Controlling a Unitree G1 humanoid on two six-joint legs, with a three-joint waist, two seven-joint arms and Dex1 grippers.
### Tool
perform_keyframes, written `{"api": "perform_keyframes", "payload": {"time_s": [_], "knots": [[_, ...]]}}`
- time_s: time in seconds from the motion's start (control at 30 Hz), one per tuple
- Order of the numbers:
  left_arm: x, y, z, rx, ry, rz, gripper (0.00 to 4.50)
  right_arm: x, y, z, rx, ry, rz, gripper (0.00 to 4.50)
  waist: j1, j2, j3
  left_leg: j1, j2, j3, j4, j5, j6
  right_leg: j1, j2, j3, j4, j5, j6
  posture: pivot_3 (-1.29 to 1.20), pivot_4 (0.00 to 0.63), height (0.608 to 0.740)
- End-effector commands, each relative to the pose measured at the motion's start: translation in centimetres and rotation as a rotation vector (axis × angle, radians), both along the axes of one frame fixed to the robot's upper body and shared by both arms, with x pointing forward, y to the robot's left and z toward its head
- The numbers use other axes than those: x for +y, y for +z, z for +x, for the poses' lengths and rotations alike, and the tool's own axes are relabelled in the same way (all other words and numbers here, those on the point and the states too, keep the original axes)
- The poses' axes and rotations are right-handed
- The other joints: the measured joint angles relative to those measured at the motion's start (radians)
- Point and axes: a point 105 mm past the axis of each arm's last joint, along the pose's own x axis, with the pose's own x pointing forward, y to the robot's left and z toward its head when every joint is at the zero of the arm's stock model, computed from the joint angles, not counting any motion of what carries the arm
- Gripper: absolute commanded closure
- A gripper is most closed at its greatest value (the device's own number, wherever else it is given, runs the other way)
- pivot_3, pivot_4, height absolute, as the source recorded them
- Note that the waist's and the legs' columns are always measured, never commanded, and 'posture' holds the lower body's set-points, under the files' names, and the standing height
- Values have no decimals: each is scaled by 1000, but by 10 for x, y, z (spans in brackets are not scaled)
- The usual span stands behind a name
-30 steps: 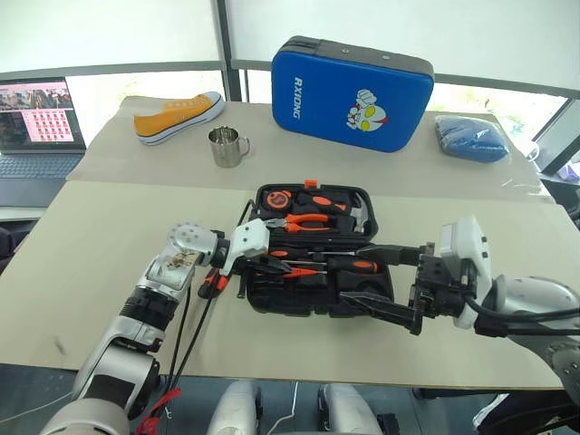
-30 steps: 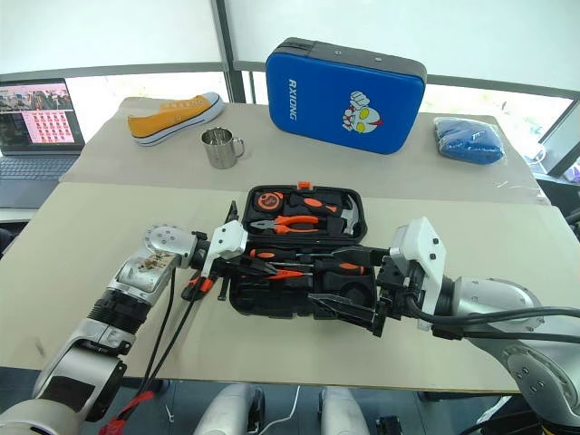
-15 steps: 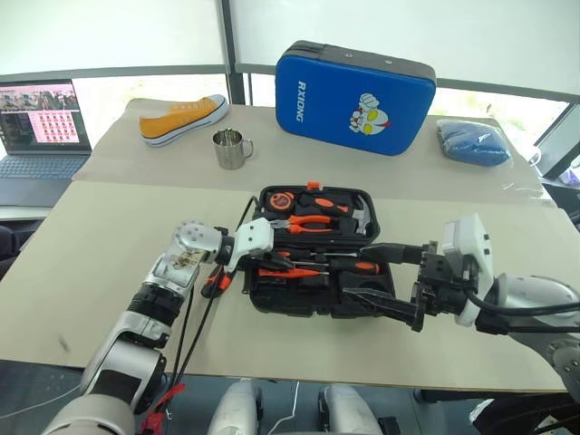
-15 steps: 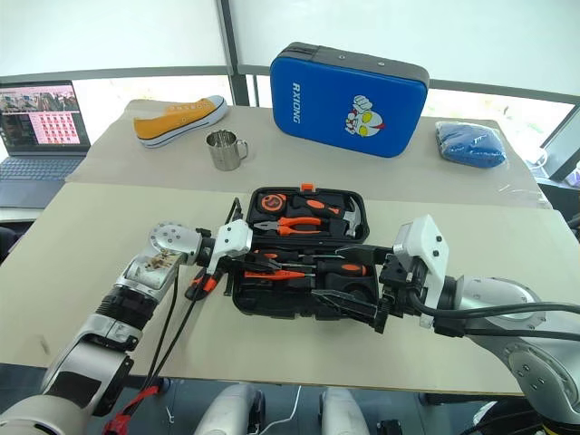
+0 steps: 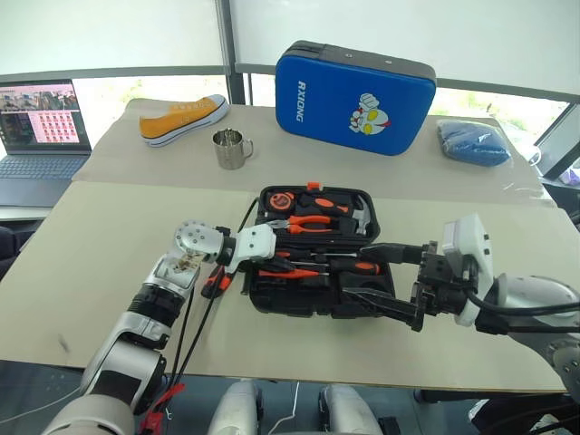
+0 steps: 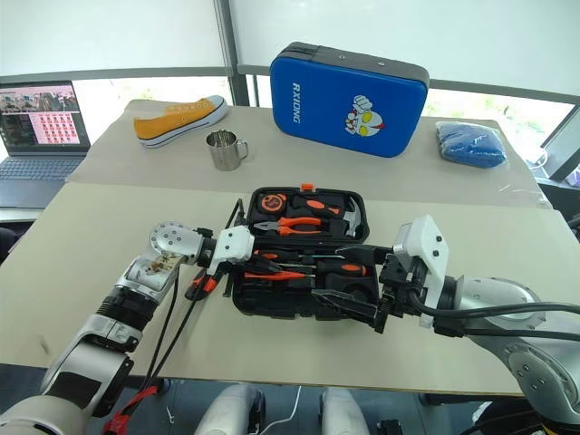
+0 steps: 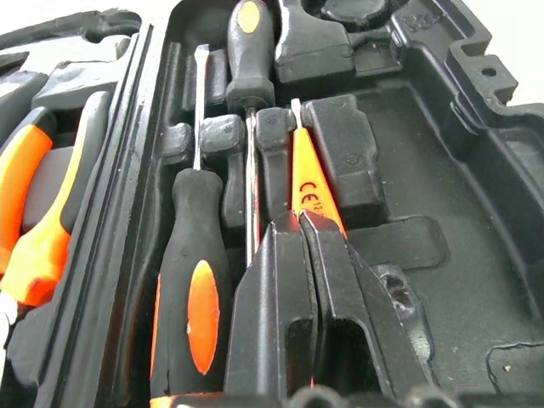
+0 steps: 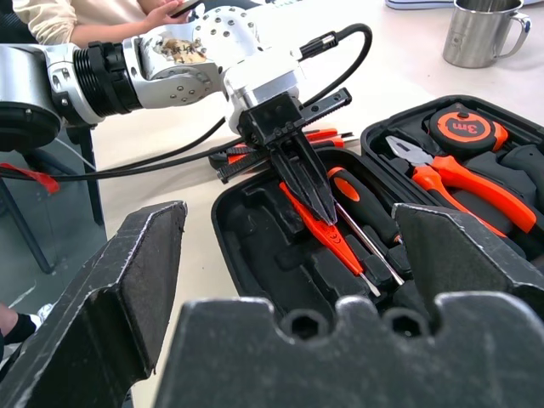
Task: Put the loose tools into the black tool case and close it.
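Head stereo downward; wrist close-ups

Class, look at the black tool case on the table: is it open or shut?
Open. The black tool case lies spread flat, its moulded slots exposed, with the pliers and a screwdriver visible inside.

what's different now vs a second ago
Hardly anything moved. The left gripper stays shut on the slim orange tester screwdriver, resting in its slot in the black tool case. The right gripper still hangs open at the case's near right corner. The small shift across the pictures is the camera's.
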Motion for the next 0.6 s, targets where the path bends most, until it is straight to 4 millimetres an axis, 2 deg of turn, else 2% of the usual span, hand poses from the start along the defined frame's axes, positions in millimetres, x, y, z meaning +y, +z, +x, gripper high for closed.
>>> {"api": "perform_keyframes", "payload": {"time_s": [0.03,0.2,0.4,0.57,0.6], "knots": [[3,-36,-10,77,-13,103,4420,2,8,-3,-43,16,11,0,-1,1,-1,0,0,0,0,0,0,0,0,0,0,0,0,0,150,739],[6,-46,-12,68,-26,145,4420,3,8,-2,-43,16,8,0,-3,3,-9,1,0,0,-2,0,0,1,0,0,-2,0,0,0,150,739],[16,-49,-8,88,30,160,4420,5,7,-2,-44,25,4,0,-5,5,-13,14,1,1,-9,-1,1,15,0,0,-10,0,0,0,150,739],[38,-26,-6,93,116,107,4420,9,10,2,-50,65,6,0,-19,5,-14,14,3,1,-9,-1,1,15,2,0,-10,0,0,0,150,739],[44,-16,-8,95,136,86,4181,10,10,3,-51,74,5,0,-28,5,-14,14,4,1,-9,-1,1,14,2,1,-9,0,0,0,150,739]]}}
